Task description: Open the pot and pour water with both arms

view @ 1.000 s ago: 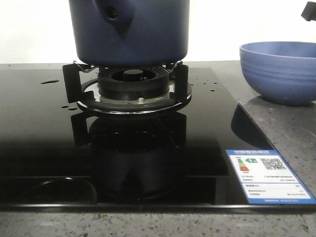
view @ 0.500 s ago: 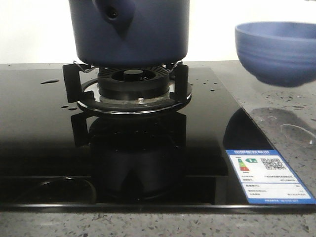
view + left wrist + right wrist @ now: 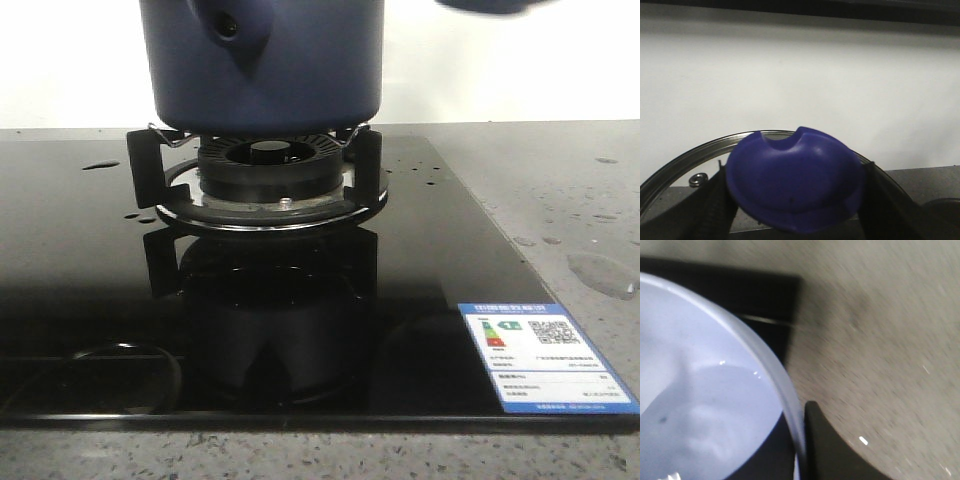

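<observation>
The pot (image 3: 262, 60) sits on the burner (image 3: 262, 170) of a black glass hob (image 3: 90, 260); the blue-and-white sticker (image 3: 545, 357) at the hob's near right corner has an energy scale and a QR code, but the print's too small to read. The left pincer (image 3: 795, 200) is clamped on the blue knob (image 3: 795, 187) of a glass lid (image 3: 685, 167), held up against a white wall. The right pincer (image 3: 805, 440) grips the rim of a pale bowl (image 3: 700, 390) with water in it, over the speckled worktop (image 3: 560, 200), which has wet spots.
</observation>
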Motion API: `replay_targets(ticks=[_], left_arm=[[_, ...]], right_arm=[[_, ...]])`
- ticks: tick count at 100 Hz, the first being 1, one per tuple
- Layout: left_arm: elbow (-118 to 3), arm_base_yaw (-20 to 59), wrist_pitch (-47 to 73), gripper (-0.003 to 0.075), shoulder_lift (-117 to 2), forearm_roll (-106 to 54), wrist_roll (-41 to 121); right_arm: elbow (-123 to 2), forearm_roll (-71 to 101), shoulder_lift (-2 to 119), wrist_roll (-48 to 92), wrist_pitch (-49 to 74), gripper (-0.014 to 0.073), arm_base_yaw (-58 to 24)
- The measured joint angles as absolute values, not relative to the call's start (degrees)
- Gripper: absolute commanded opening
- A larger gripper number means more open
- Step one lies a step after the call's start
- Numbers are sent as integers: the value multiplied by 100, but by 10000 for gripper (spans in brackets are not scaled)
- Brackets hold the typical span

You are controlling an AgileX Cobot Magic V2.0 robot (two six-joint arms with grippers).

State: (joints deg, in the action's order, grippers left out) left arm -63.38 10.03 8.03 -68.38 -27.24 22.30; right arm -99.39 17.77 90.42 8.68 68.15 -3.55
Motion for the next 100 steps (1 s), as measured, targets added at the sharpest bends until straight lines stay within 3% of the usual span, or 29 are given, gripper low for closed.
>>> replay_targets(ticks=[34,60,78,100], left_arm=[[-6338,856,803,358,-6847,-2724,2230],[-6338,856,803,358,-6847,-2724,2230],[-6338,856,803,358,-6847,-2724,2230],[-6338,856,803,358,-6847,-2724,2230]], right_arm=[[-11353,1897,9891,713,6810,-54,-1363],[-11689,1969,10451,713,6015,-54,-1822],[-11457,1969,10496,1102,5001,-54,-1947],[-9989,1993,9941,1786,2960,-54,-2237]])
